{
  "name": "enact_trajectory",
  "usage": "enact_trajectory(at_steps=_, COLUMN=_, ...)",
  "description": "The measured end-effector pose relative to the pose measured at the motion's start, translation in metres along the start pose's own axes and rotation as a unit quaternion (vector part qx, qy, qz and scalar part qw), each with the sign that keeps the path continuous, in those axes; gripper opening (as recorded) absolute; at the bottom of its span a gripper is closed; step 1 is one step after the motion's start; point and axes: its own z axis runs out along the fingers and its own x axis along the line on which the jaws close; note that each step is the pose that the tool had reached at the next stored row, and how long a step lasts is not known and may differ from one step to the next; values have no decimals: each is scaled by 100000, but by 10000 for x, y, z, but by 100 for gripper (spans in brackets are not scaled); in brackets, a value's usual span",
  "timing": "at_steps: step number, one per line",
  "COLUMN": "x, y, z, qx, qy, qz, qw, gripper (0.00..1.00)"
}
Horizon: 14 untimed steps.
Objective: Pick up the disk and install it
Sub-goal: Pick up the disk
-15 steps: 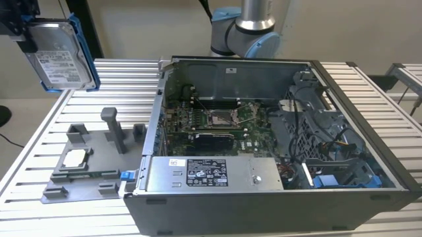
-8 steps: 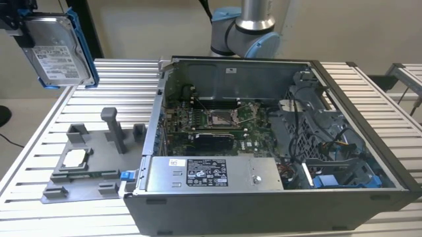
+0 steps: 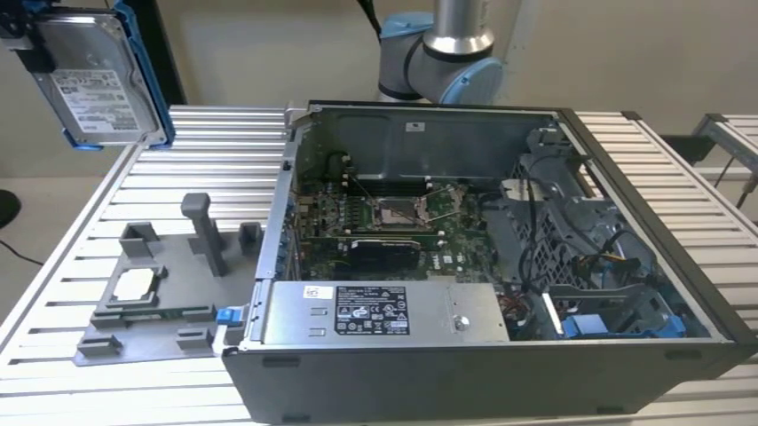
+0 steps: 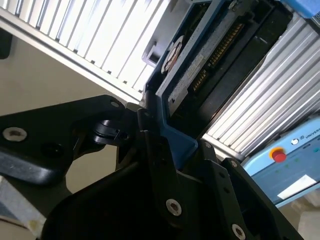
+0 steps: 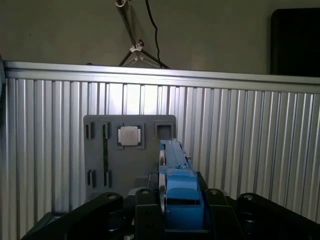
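Disk (image 3: pixel 95 75) hangs roughly upright at the exterior view's left, gripper (image 5: pixel 179 200) jaws apparently clamped on it, open case (image 3: pixel 474 382) well to its right.

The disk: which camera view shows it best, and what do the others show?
The exterior view: the disk shows its labelled face and blue bracket, held above the table. The first wrist view shows it edge-on; the second wrist view shows it as a close, partial underside.

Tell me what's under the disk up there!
In the first wrist view, below the disk lie a grey tray with a square silver chip and the ribbed table. The disk and end effector cover part of the tray.
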Motion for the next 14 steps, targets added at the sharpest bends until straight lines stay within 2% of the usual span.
enact_trajectory(at_steps=5, x=-1, y=0, z=-36, qx=0, qy=-2, qz=-1, qw=100000, gripper=0)
enact_trajectory(at_steps=14, x=-1, y=0, z=-38, qx=4, qy=-3, qz=-2, qw=100000, gripper=0)
